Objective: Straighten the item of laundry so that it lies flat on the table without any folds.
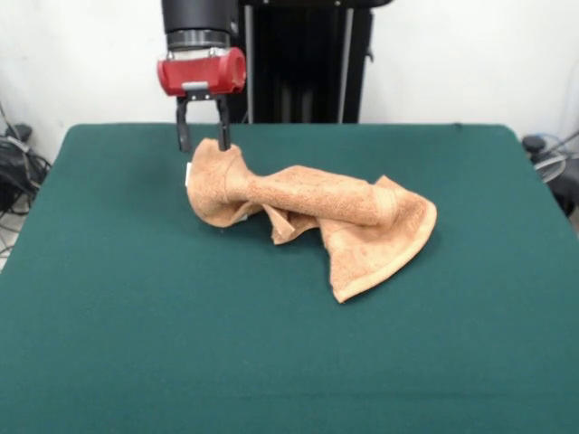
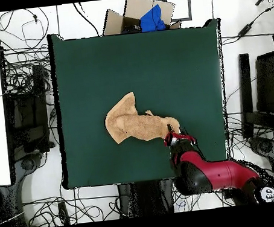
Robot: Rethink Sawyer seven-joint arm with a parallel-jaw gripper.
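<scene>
The light-orange terry towel (image 1: 308, 212) lies crumpled on the green table (image 1: 136, 344), roughly in the middle of the top but drawn toward the edge where the robot's pedestal stands. It is far from flat: one end is twisted into a thick roll that rises toward the gripper, the middle is bunched in ridges, and the other end fans out in a wider lobe with its hemmed border curling along the cloth. A tiny white tag (image 1: 188, 174) shows at the raised end, on the side nearer the tabletop's left edge in the front view.

The gripper (image 1: 203, 137) hangs from the red wrist over that raised end. Its two black fingers (image 1: 183, 131) stand almost fully open, pointing down; both of them hover above the towel. The cloth is not pinched between them.

In the overhead view the towel (image 2: 134, 124) stretches diagonally, its narrow end under the gripper (image 2: 169, 138) near the table's (image 2: 98, 68) pedestal-side edge, closer to the right-hand corner of that picture
</scene>
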